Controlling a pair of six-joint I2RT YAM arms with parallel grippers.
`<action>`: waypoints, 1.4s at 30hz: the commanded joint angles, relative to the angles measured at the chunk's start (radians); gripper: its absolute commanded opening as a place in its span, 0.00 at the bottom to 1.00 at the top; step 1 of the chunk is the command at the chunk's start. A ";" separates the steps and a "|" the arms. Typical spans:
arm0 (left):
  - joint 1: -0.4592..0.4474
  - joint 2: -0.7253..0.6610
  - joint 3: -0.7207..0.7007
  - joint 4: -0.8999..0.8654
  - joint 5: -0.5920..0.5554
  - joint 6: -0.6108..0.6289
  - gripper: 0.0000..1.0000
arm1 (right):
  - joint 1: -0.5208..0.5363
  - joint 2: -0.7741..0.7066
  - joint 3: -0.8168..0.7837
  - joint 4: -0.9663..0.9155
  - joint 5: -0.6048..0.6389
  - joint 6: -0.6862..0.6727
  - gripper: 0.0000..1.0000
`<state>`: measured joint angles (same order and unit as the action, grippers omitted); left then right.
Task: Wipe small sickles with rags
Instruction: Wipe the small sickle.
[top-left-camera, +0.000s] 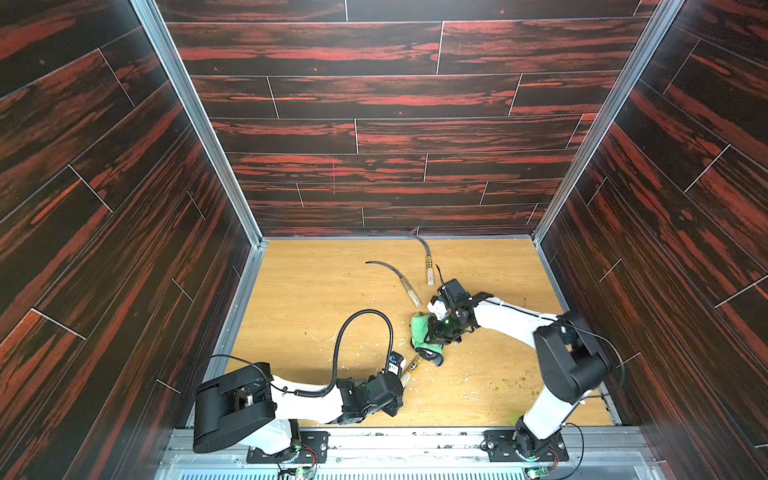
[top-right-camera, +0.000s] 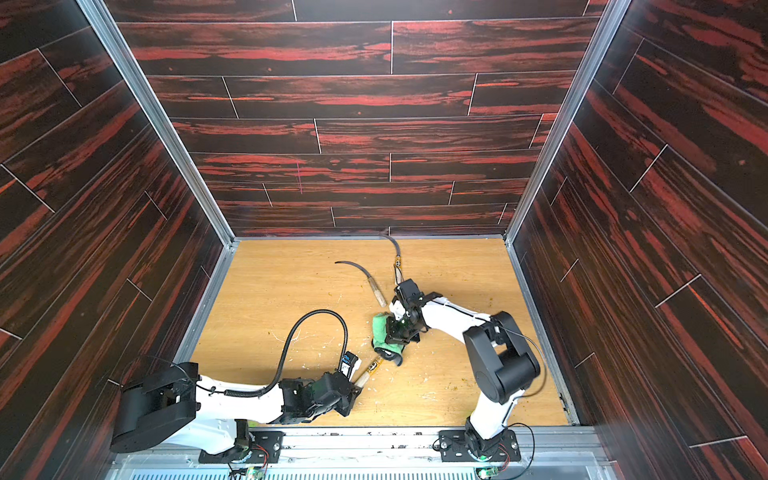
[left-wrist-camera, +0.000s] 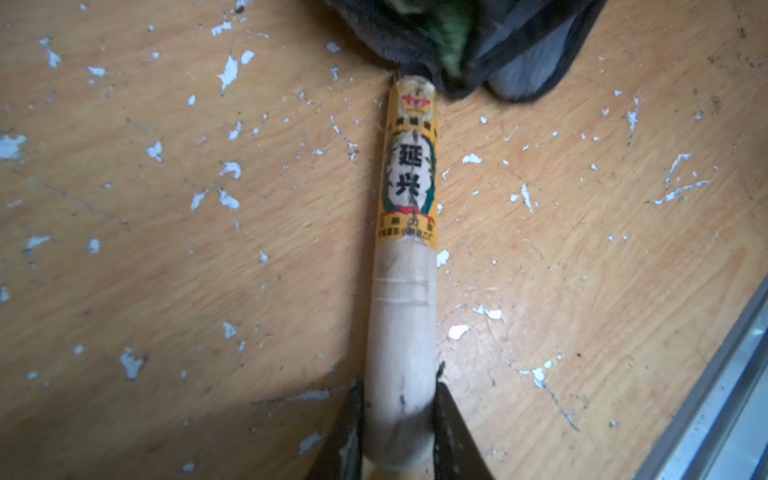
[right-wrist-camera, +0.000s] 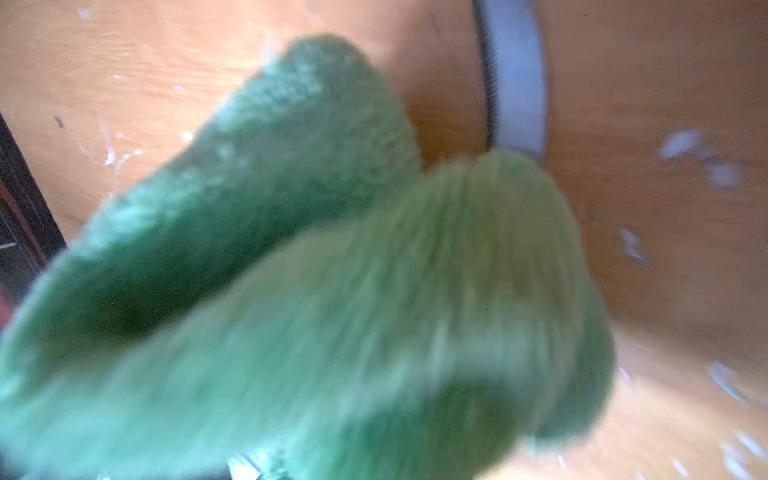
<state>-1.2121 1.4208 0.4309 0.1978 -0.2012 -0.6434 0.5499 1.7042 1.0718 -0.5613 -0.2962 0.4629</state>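
My left jaws pinch the sickle (left-wrist-camera: 405, 316) by its pale, yellow-labelled handle; my right jaws clamp the fluffy green rag (right-wrist-camera: 316, 291).

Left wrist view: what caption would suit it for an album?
The left hand grips a labelled sickle by its pale handle; a green rag covers the blade.
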 joint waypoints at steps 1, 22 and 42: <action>0.002 0.040 0.011 -0.084 0.006 -0.004 0.00 | 0.025 -0.116 0.065 -0.106 0.009 -0.044 0.00; 0.002 0.053 0.036 -0.069 0.004 0.008 0.00 | 0.314 0.089 -0.204 0.216 -0.136 0.235 0.00; 0.001 0.018 -0.018 -0.069 0.009 -0.025 0.00 | 0.048 0.184 -0.149 0.131 0.037 0.037 0.00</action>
<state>-1.2026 1.4368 0.4446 0.1837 -0.2520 -0.6476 0.6804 1.8023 0.9318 -0.3981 -0.6624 0.5396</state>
